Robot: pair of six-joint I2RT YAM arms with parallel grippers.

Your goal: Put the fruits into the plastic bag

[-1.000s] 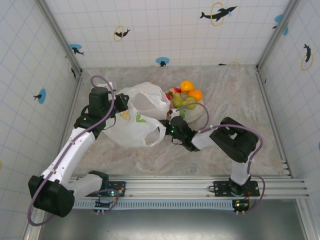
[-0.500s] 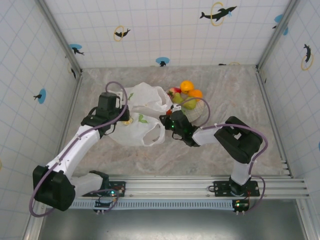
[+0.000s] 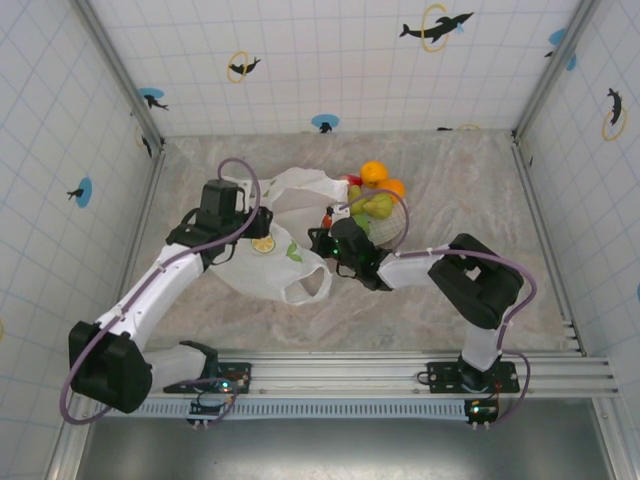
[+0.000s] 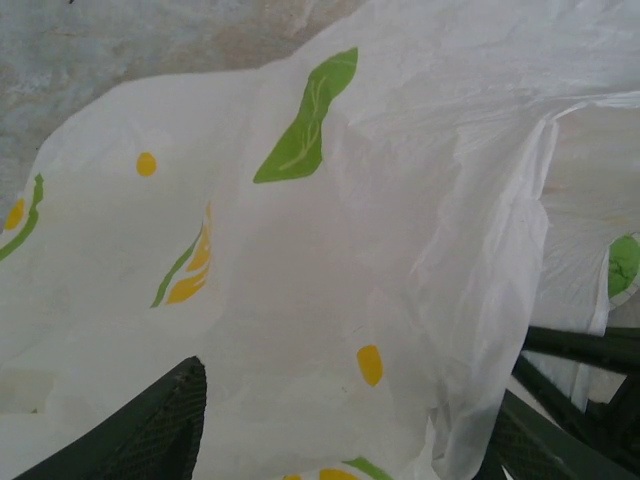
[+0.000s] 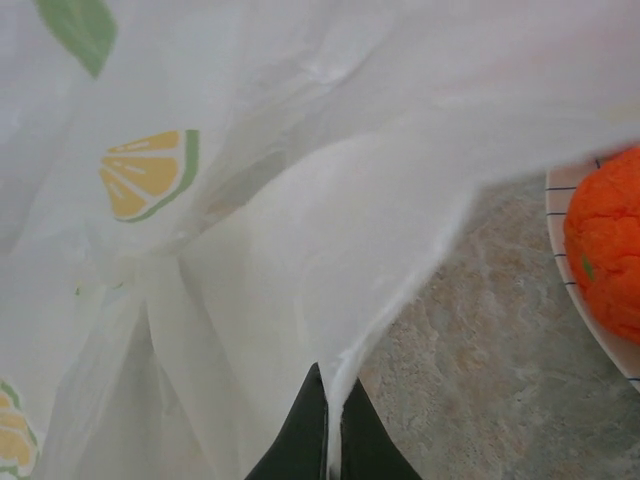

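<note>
The plastic bag, white with lemon slices and green leaves, lies crumpled at the table's middle. My right gripper is at the bag's right edge, beside the plate. In the right wrist view it is shut on a fold of the plastic bag. My left gripper is over the bag's upper left. In the left wrist view it is open, its dark fingers wide apart with loose bag film between them. The fruits, oranges, pears and a red apple, are piled on the plate.
The round checked plate under the fruits sits just right of the bag. Its rim and an orange show in the right wrist view. Tiled walls enclose the marbled table on three sides.
My left gripper has opened and let go of the bag, moving lower over it. The right gripper closed on the bag's edge and pulled it up.
</note>
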